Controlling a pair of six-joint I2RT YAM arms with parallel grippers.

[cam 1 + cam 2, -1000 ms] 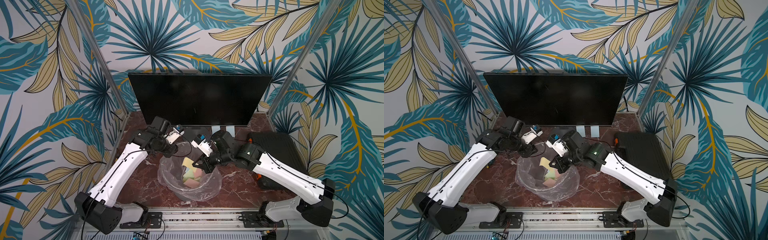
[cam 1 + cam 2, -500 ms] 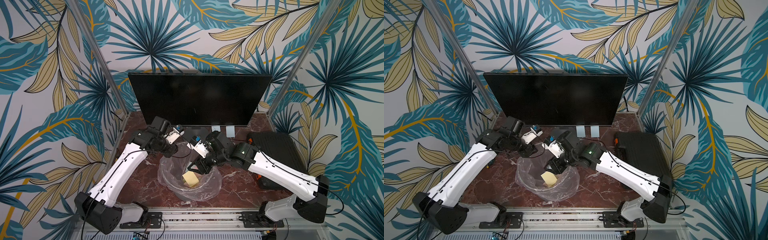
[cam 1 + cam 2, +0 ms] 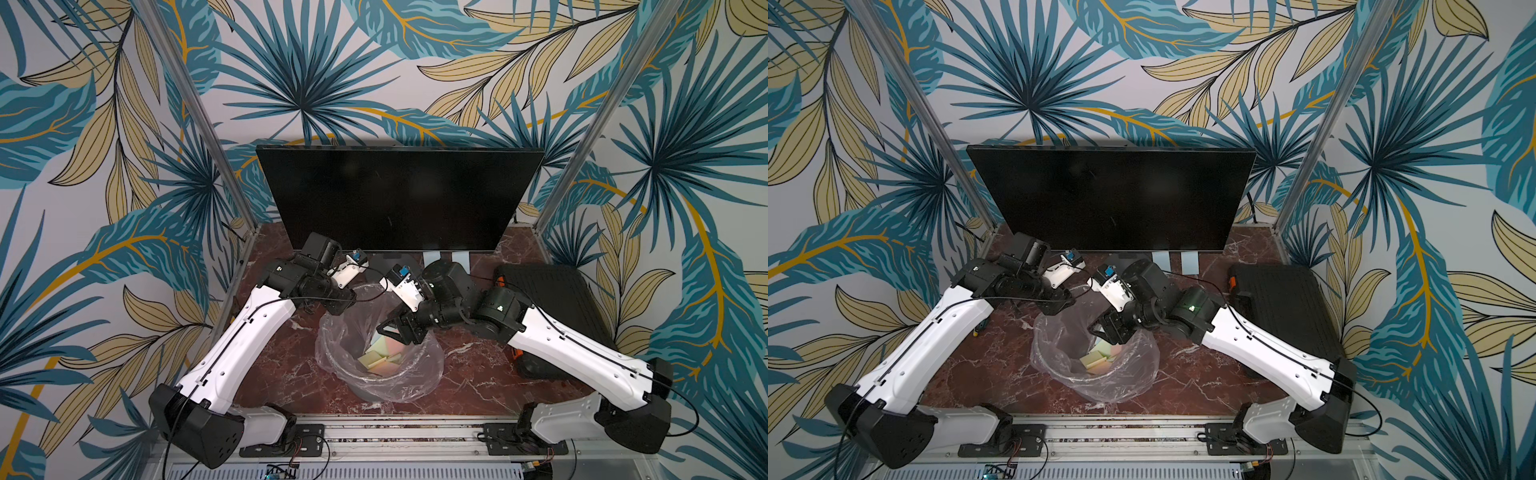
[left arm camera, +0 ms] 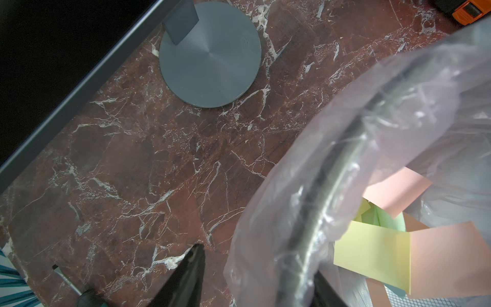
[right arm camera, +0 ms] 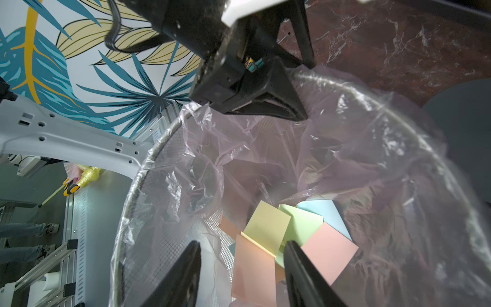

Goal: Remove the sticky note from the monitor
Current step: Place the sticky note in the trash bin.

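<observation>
The monitor (image 3: 399, 195) (image 3: 1113, 195) stands dark at the back, and no sticky note shows on its screen. Its grey disc base (image 4: 210, 55) rests on the marble. A yellow sticky note (image 5: 268, 228) lies loose on top of several coloured notes (image 3: 382, 357) (image 3: 1096, 357) inside the lined bin (image 3: 424, 374) (image 3: 1059, 374). My right gripper (image 3: 399, 332) (image 3: 1106, 330) (image 5: 243, 245) hangs open over the bin's mouth with nothing between its fingers. My left gripper (image 4: 257, 263) (image 5: 303, 87) is open astride the bin's far rim, one finger outside and one inside the liner.
A black ribbed case (image 3: 548, 299) (image 3: 1283, 299) with an orange latch lies at the right, close behind my right arm. A small screwdriver (image 4: 66, 279) lies on the marble beside my left gripper. Metal posts and patterned walls close in both sides.
My right gripper has opened and the yellow note has fallen from it into the bin. The right arm shifted slightly over the bin. The left arm has not moved.
</observation>
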